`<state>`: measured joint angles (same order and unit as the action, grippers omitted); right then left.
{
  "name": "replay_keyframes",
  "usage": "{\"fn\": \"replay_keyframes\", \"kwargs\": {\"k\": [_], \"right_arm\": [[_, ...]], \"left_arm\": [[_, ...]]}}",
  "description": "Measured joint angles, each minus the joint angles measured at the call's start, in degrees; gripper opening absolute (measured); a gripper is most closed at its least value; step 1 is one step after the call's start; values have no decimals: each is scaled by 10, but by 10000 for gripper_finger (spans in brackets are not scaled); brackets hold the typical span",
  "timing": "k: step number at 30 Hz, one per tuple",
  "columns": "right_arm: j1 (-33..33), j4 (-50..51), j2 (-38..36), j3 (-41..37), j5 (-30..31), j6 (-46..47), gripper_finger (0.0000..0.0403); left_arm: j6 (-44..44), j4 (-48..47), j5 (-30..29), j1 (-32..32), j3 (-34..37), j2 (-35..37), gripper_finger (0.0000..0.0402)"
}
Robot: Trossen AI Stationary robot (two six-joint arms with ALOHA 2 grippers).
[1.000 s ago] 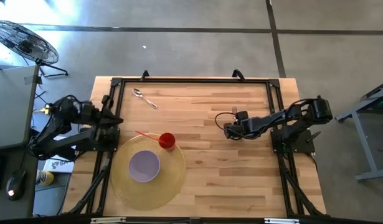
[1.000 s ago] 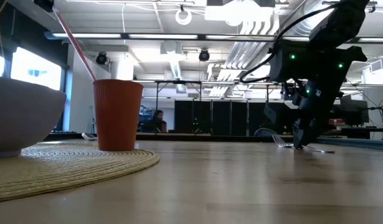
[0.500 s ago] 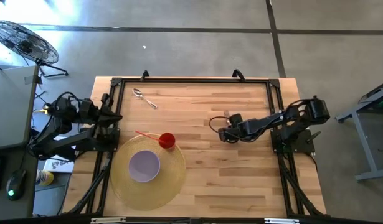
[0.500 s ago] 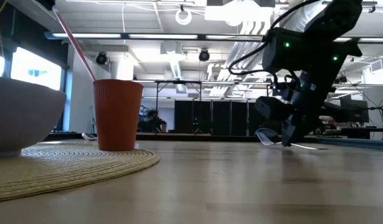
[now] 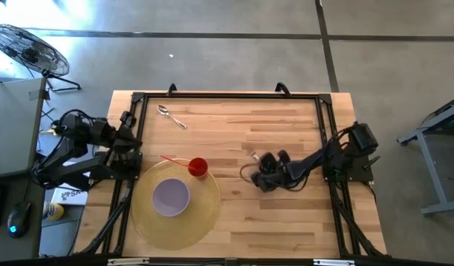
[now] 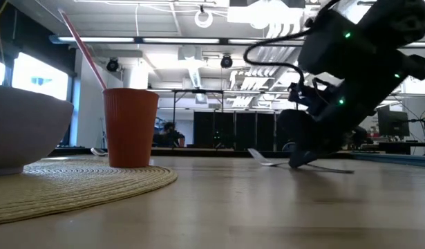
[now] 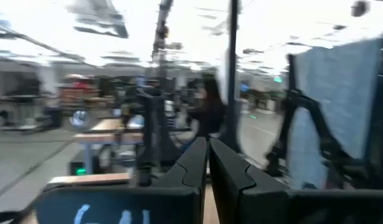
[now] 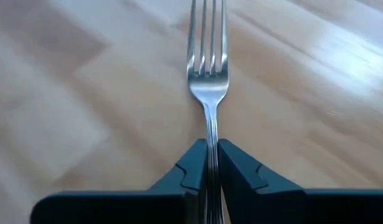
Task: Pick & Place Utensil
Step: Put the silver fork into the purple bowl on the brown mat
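Near: bowl (image 5: 170, 196) on woven mat (image 5: 204, 214), red cup (image 5: 198, 167) beside.
Mid worktop (image 5: 286, 222): R end effector (image 5: 258, 177) pinching fork (image 8: 207, 68) by handle, tines fwd, low, prob for carrying matward.
Far L: L end effector (image 7: 208, 163) pressed together, parked; spoon (image 5: 170, 117) untouched.

Grey concrete floor (image 5: 212, 66) with dark seams; standing fan (image 5: 27, 50) at corner; ceiling strip lights (image 6: 136, 39) lit.
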<state>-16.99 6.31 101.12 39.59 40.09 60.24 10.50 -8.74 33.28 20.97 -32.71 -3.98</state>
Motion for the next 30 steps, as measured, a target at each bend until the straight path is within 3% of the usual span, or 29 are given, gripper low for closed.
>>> {"fn": "replay_keyframes", "kwargs": {"k": [5,10,19,25,30], "right_arm": [[-35,-72,42,11,37,-49,28],[-47,-132,81,10,81,-68,54],[-41,-194,105,10,103,-120,84],[-27,-210,106,9,87,-142,69],[-27,-215,107,15,82,-155,24]], "left_arm": [[-6,38,17,0,0,-34,16],[-19,52,-7,0,0,-50,16],[-32,30,-19,0,0,-49,16],[-32,-1,-21,0,0,-49,16],[-27,-22,-23,0,0,-49,16]]}}
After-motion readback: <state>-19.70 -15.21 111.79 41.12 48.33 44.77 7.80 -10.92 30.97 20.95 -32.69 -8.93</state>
